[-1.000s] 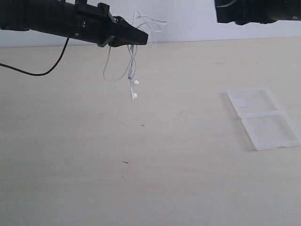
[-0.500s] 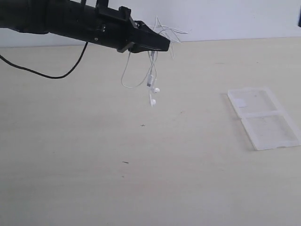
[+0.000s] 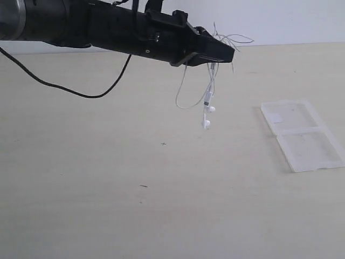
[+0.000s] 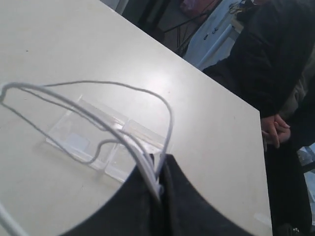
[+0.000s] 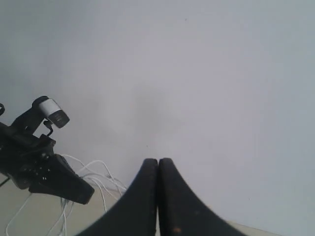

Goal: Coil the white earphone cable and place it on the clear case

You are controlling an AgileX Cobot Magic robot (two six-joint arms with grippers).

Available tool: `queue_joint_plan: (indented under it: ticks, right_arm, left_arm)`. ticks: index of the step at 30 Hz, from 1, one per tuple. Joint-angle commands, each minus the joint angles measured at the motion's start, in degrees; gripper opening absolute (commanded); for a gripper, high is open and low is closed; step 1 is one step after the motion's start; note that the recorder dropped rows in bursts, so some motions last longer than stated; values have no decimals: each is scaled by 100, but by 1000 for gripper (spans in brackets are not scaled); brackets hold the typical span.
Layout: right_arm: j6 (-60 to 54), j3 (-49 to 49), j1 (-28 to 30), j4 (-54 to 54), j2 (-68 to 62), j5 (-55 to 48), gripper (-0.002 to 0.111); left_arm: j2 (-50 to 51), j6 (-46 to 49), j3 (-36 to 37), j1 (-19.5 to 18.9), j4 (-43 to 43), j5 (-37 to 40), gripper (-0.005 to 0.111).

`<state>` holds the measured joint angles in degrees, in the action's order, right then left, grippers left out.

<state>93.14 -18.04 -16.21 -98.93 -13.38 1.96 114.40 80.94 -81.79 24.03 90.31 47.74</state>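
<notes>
My left gripper is shut on the white earphone cable, held in the air above the table's far middle. Loops stick out past the tip and a strand with two earbuds hangs below. In the left wrist view the cable is pinched between the black fingers, with loops arching over the clear case. The clear case lies open and flat at the right of the table, to the right of and nearer than the gripper. My right gripper is shut and empty, raised facing the wall, out of the exterior view.
A black robot cable sags from the left arm over the table's left. A person in dark clothes stands beyond the table's edge in the left wrist view. A white wall backs the table.
The left arm has carried the dangling cable rightward, toward the clear case. The right arm, seen at the top right one second ago, has left the exterior view.
</notes>
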Motion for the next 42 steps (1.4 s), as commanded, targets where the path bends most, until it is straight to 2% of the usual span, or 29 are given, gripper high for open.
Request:
queue_joint_plan:
  ticks: [1,6,13,18,25,31,37,42]
  right_arm:
    - [-34,73,23,9,166,58,0]
    - [14,200,23,9,166,105,0]
    - [14,594,23,9,166,30,0]
    - [14,698,23,401,166,-679,0]
    - [-8,734,23,1470,166,-2074,0]
    - [-51,734,23,1704,166,-2217,0]
    - [-51,734,23,1742,166,-2217,0]
    - [-51,734,23,1797,166,-2217,0]
  left_arm:
    - [-48,-24,-114,293,223,-439,0]
    - [-37,-214,-349,639,246,-860,0]
    - [45,-347,-673,1258,644,-2139,0]
    - [385,-347,-1081,1646,963,-2918,0]
    - [1043,-1246,-1844,1754,963,-3287,0]
    - [1562,-1802,-2475,1804,963,-3521,0]
    - [1969,-2017,-2935,2114,963,-4259,0]
    - [2195,-2134,-3334,2271,963,-4292,0]
